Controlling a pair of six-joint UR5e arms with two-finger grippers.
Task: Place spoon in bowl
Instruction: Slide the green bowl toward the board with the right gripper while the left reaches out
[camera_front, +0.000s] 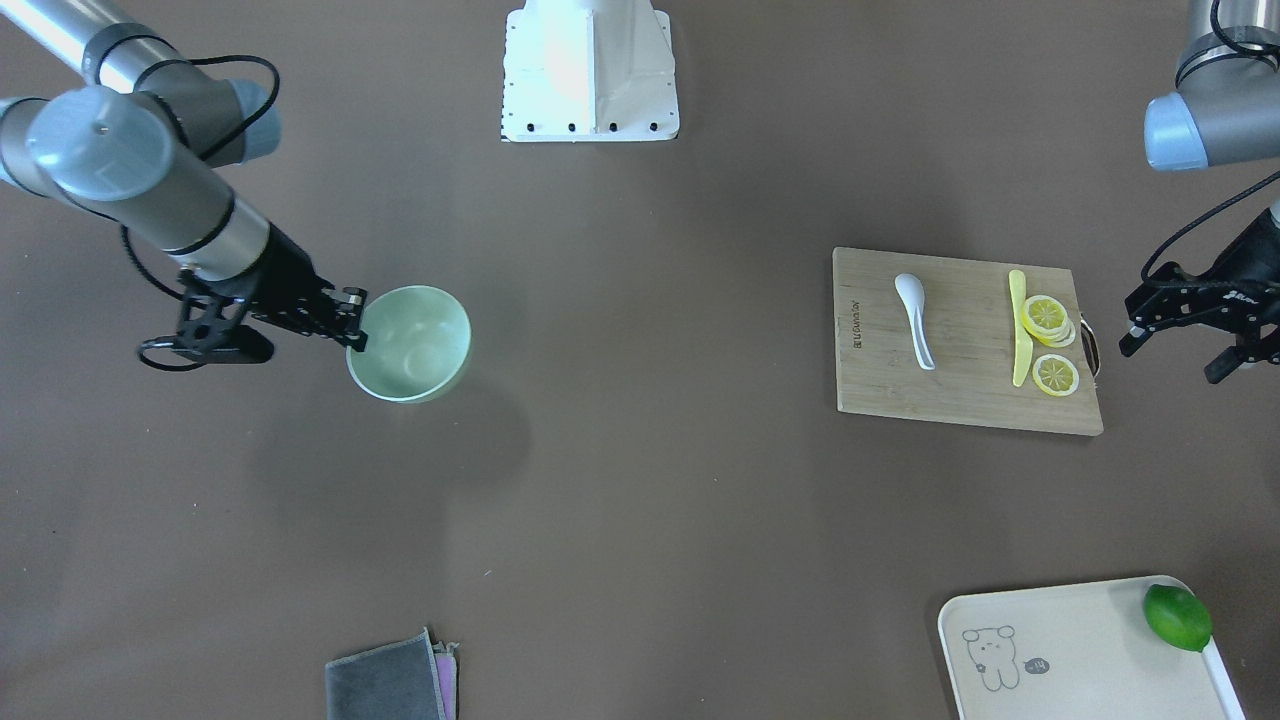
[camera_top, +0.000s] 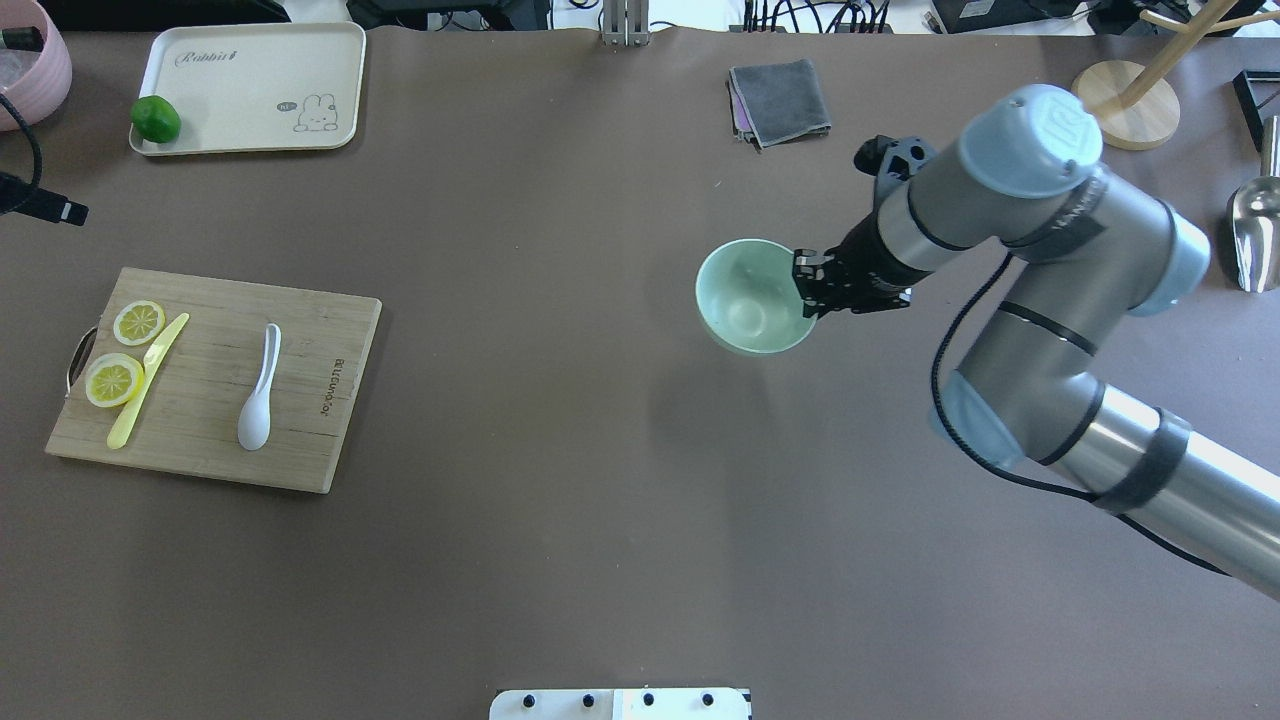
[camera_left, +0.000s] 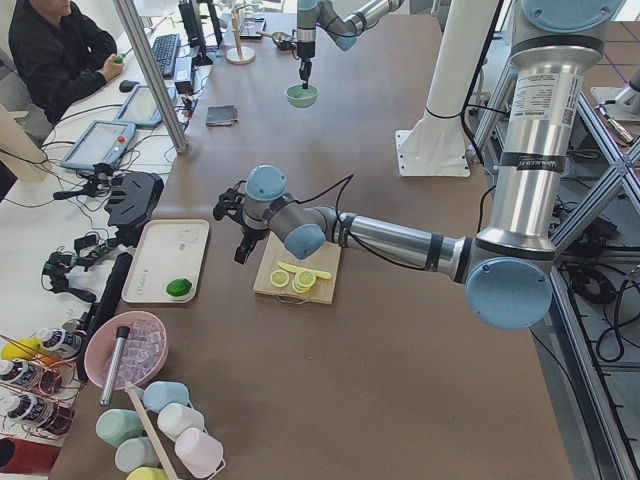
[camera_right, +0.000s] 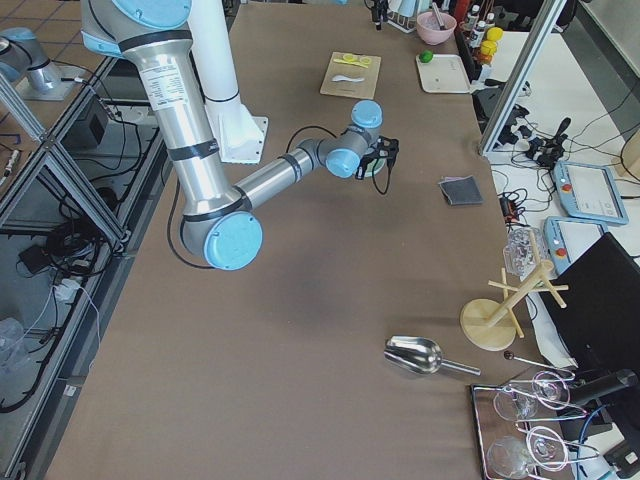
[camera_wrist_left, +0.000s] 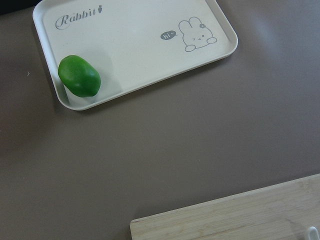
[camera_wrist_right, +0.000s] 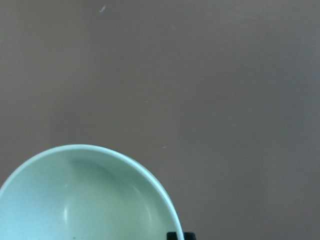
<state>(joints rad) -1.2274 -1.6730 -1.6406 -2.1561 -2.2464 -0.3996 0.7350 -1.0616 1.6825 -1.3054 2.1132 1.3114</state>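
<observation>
The white spoon (camera_front: 915, 320) lies on the wooden cutting board (camera_front: 960, 400), scoop toward the robot; it also shows in the overhead view (camera_top: 258, 390). The mint-green bowl (camera_front: 420, 345) is empty and held by its rim in my right gripper (camera_front: 352, 322), seemingly a little above the table, with its shadow offset from it. The bowl also shows in the overhead view (camera_top: 750, 300) and the right wrist view (camera_wrist_right: 85, 200). My left gripper (camera_front: 1175, 358) is open and empty, just off the board's end near the lemon slices, away from the spoon.
A pale yellow knife (camera_front: 1018, 330) and lemon slices (camera_front: 1050, 345) lie on the board beside the spoon. A cream tray (camera_top: 250, 90) holds a green lime (camera_top: 156, 119). A grey cloth (camera_top: 780, 100) lies at the far table edge. A metal scoop (camera_top: 1250, 230) and a wooden stand (camera_top: 1125, 115) are on my right.
</observation>
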